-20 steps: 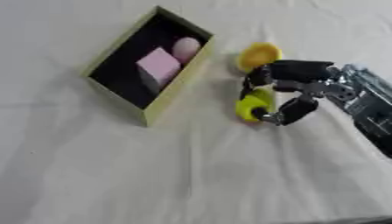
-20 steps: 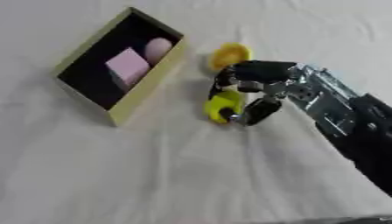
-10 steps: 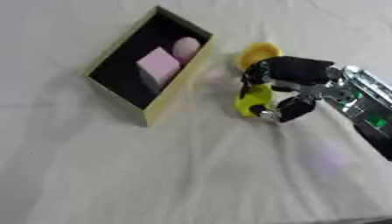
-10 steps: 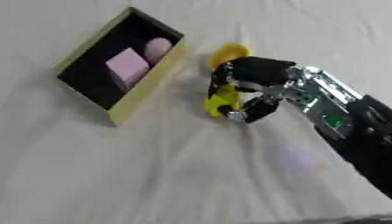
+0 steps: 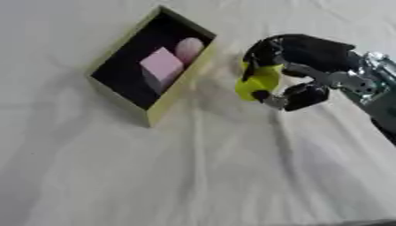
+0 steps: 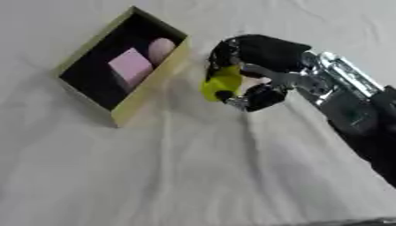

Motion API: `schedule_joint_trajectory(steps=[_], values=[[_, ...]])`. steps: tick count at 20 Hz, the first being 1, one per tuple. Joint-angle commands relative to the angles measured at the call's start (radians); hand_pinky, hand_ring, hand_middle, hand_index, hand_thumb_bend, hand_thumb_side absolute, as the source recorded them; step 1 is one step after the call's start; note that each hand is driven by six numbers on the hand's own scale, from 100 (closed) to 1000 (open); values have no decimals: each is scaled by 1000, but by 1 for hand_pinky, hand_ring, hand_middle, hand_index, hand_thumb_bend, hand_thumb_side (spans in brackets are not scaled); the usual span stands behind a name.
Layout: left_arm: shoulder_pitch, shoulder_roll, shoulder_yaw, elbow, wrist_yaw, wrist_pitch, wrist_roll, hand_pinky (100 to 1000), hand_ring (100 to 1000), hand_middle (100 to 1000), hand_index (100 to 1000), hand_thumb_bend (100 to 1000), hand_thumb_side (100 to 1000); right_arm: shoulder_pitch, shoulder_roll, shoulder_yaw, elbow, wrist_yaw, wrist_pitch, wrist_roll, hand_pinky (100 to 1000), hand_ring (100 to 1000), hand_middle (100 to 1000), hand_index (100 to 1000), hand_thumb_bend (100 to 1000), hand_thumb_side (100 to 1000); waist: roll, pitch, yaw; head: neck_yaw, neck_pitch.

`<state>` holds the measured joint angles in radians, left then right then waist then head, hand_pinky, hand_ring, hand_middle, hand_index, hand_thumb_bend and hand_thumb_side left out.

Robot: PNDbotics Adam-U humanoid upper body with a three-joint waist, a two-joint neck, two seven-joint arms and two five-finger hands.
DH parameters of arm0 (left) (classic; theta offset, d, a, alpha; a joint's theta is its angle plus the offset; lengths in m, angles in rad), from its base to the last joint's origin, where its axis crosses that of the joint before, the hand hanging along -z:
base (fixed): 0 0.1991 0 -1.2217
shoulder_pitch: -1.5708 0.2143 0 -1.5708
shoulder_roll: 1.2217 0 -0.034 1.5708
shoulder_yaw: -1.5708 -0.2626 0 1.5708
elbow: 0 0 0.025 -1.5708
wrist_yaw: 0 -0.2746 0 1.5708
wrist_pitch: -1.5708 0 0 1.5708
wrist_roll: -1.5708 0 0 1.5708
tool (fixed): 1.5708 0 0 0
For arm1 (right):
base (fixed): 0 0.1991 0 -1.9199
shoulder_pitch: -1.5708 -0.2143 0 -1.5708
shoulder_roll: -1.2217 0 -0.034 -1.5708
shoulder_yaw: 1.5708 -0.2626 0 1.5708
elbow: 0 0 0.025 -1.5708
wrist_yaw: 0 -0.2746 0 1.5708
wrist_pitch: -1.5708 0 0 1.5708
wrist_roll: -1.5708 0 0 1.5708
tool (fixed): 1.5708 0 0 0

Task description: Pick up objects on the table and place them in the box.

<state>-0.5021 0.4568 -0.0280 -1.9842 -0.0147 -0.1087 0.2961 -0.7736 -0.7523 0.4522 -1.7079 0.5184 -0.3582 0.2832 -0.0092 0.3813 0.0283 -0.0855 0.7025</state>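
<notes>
My right hand (image 5: 306, 57) comes in from the right and is shut on a yellow-green object (image 5: 257, 83), fingers curled over its top and thumb under it. It hangs above the cloth just right of the box's near long wall. The open box (image 5: 179, 90) has yellow-green walls and a black inside; it lies askew at the upper left. In it lie a pink cube (image 5: 161, 66) and a pale pink rounded object (image 5: 188, 47). The orange-yellow object seen before is hidden behind my hand. My left hand is not in any view.
A wrinkled white cloth (image 5: 193, 176) covers the whole table. My silver and black right forearm (image 6: 348, 110) runs off to the lower right.
My right hand has lifted the yellow-green object nearly straight up. The orange-yellow object behind it has gone out of sight.
</notes>
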Motion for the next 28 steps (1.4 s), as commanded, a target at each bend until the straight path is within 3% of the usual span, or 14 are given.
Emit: schedule_joint_trajectory(steps=[1, 8, 14, 19, 28], values=[[-13, 10, -1, -16, 4, -2, -5, 739, 757, 718, 893, 159, 564, -62, 3, -11, -21, -12, 11, 6, 793, 776, 509, 652, 100, 100, 0, -24, 3, -9, -7], [-18, 7, -2, -16, 10, -6, -2, 739, 756, 717, 892, 165, 556, -249, 165, -4, 110, 2, 18, 39, 792, 768, 502, 648, 100, 100, 5, -23, 10, -31, -7], [-31, -2, -8, -16, 16, -19, 11, 740, 761, 720, 891, 180, 535, -365, 329, -30, 335, 127, -25, 12, 790, 765, 502, 647, 100, 100, 4, -22, 23, -52, -10], [-46, -4, -14, -16, 20, -27, 17, 739, 760, 719, 889, 181, 534, -404, 403, -65, 528, 205, -92, -23, 794, 772, 500, 647, 100, 100, -5, -11, 41, -63, -18], [-62, -17, -20, -16, 26, -30, 14, 738, 759, 718, 887, 180, 538, -408, 502, -106, 696, 357, -145, -103, 793, 776, 500, 648, 100, 100, -10, 3, 62, -85, -34]])
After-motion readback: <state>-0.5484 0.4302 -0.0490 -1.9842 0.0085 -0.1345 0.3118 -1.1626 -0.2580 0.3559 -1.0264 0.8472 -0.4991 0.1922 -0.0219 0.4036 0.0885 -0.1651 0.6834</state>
